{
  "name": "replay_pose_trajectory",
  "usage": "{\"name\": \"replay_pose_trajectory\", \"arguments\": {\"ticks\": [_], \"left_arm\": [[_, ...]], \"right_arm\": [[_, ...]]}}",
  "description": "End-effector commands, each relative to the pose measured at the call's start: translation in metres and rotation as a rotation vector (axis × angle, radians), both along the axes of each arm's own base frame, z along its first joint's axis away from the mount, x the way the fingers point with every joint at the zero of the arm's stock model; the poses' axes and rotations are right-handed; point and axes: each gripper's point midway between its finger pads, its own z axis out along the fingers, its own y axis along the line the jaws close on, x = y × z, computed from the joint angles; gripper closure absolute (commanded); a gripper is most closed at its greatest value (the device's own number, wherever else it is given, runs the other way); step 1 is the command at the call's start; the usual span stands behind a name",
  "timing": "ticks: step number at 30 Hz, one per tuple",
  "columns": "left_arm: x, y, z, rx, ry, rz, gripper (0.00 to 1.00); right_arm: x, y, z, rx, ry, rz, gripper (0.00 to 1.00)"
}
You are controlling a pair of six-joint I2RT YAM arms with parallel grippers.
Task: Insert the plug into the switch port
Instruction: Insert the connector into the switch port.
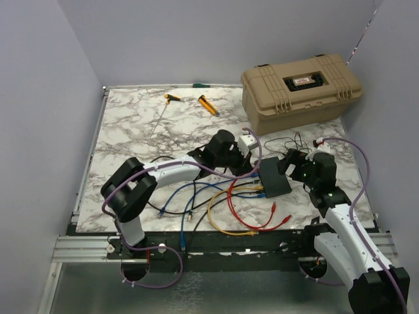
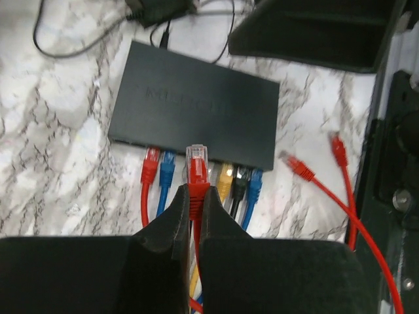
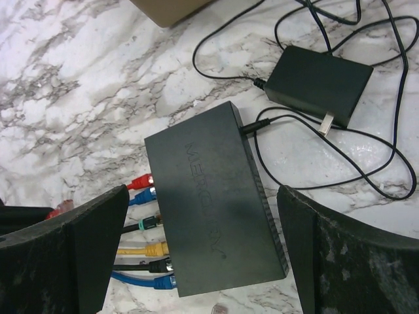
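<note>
On the white-veined marble table (image 1: 131, 131), two yellow-handled screwdrivers (image 1: 171, 98) lie at the back, left of centre, well apart from everything else. Nearer, a tangle of loose blue, yellow and red patch cables (image 1: 229, 206) spreads in front of the arms; their ends are hard to follow from above.

The left gripper (image 2: 194, 196) is pinched tight on a red cable (image 2: 196, 203) just behind its clear plug (image 2: 196, 160). The plug tip overlaps the port edge of the flat matte dark-grey rectangular switch (image 2: 196, 111), in the gap between a blue and a yellow plug. Whether it has entered a port cannot be told. From above, this gripper hides the plug altogether.

The switch (image 1: 275, 178) lies right of centre, between the two grippers, with six cables along its port edge. The right gripper (image 3: 203, 216) stands spread wide, one finger on each side of the switch and holding nothing. Its fingers are cut off by the frame, and contact cannot be judged.

Behind lie a small black power adapter (image 3: 321, 85) and, far right, a big tan plastic case (image 1: 301, 88).
</note>
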Motion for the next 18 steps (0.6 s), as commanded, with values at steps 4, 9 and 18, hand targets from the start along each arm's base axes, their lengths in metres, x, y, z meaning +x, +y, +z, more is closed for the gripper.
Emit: {"name": "replay_pose_trajectory", "arguments": {"ticks": [4,9,18], "left_arm": [[0.003,0.009,-0.050,0.162,-0.048,-0.054,1.00],[0.009,0.014,-0.064,0.221,-0.087,-0.059,1.00],[0.025,0.016,-0.067,0.267,-0.191,-0.081,1.00]], "right_arm": [[0.008,-0.002,-0.021,0.001,0.091,-0.036,0.01],[0.015,0.003,-0.030,0.015,0.147,-0.021,0.01],[0.028,0.015,-0.038,0.028,0.175,0.037,0.02]]}}
